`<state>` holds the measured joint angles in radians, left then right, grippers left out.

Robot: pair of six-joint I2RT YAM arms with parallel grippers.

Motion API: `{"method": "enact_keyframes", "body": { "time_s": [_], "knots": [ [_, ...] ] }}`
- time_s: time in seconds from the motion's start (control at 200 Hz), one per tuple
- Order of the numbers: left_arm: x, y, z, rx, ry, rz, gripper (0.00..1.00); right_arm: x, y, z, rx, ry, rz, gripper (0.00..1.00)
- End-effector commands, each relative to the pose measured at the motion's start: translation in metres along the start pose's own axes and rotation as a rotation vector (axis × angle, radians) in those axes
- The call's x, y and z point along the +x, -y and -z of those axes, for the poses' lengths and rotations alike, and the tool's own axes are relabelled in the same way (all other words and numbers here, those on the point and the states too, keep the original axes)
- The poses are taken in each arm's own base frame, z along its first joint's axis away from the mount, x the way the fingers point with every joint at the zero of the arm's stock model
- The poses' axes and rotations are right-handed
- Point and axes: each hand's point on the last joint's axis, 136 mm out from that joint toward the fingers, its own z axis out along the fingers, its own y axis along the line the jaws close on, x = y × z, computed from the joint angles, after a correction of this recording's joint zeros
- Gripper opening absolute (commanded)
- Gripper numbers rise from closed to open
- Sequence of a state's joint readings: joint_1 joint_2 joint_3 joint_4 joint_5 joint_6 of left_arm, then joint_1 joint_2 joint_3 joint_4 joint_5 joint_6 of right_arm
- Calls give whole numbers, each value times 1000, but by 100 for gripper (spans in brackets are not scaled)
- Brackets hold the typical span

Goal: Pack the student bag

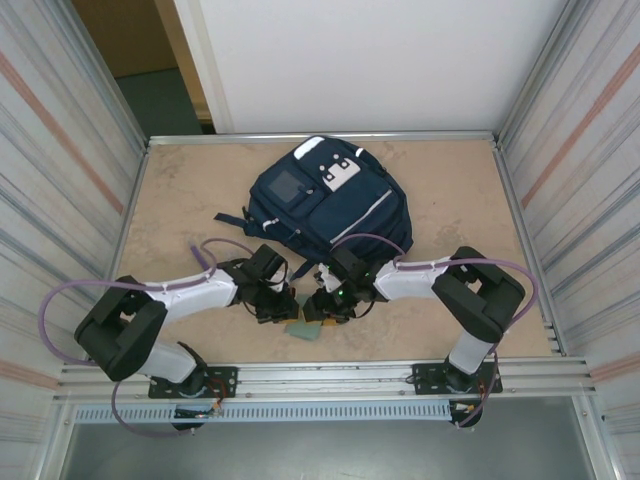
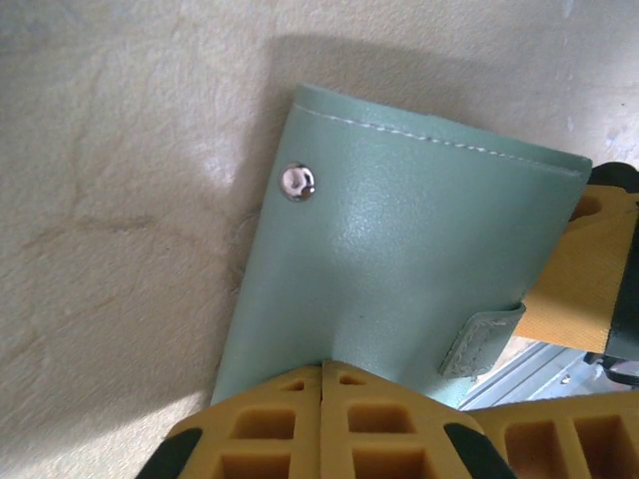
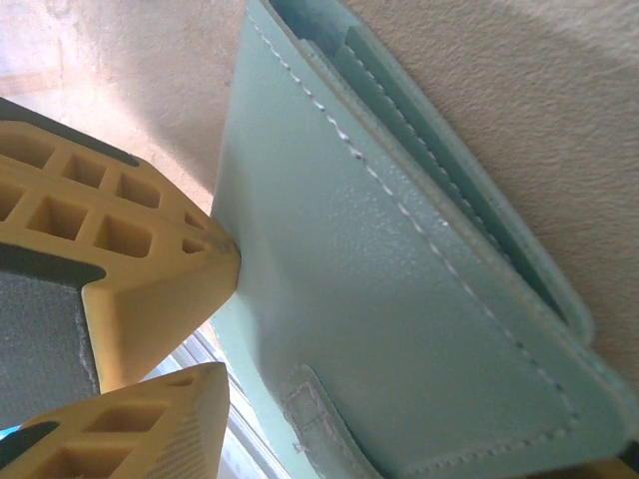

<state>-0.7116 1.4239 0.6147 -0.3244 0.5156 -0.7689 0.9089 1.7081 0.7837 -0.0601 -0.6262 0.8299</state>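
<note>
Beige tabletop (image 1: 450, 200) carries everything, and the student bag (image 1: 330, 195) lies flat on its far half, front panel up; from above I cannot make out an open mouth. Both arms reach in to meet near the table's near edge, close to the bag, over a pale green wallet (image 1: 303, 329). The left gripper (image 2: 321, 371) is clenched tight, its yellow tips pressed together at the wallet's (image 2: 399, 259) lower edge; whether any leaf is caught between them I cannot tell. The right gripper (image 3: 228, 319) stands with its jaws partly apart, the upper finger touching the wallet's (image 3: 399, 329) side edge, with no sure hold visible. A silver snap stud (image 2: 298, 182) and a small strap tab (image 2: 481, 341) show on the cover. The step in hand looks like picking up the wallet. Next it needs a firm pinch, a lift, and a carry to the bag, whose compartment must be open first.
</note>
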Motion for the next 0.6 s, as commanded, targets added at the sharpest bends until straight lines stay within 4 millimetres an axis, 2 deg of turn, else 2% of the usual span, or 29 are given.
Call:
{"method": "enact_keyframes", "body": {
  "time_s": [0.0,0.07,0.15,0.21,0.296,0.361,0.466,0.521,0.591],
  "knots": [
    [11,-10,-14,-1,-44,47,3,-13,-4,-10,-15,31,50,45],
    [9,-6,-11,24,-28,59,3,-14,-6,-8,-24,42,55,35],
    [3,3,-1,51,18,42,5,-13,-10,-8,-40,46,72,28],
    [-4,7,14,56,62,30,9,-13,-11,-6,-33,48,86,23],
    [-14,12,40,74,135,17,10,-14,-11,1,-2,70,103,15],
    [-25,34,63,152,220,-98,7,-15,-13,12,20,105,127,7],
    [-49,73,102,184,414,-339,8,-23,-14,45,112,181,222,2],
    [-62,94,121,202,501,-434,15,-32,-10,69,167,238,252,2],
    [-80,116,143,189,600,-560,24,-46,-6,109,202,339,255,2]
  ]
}}
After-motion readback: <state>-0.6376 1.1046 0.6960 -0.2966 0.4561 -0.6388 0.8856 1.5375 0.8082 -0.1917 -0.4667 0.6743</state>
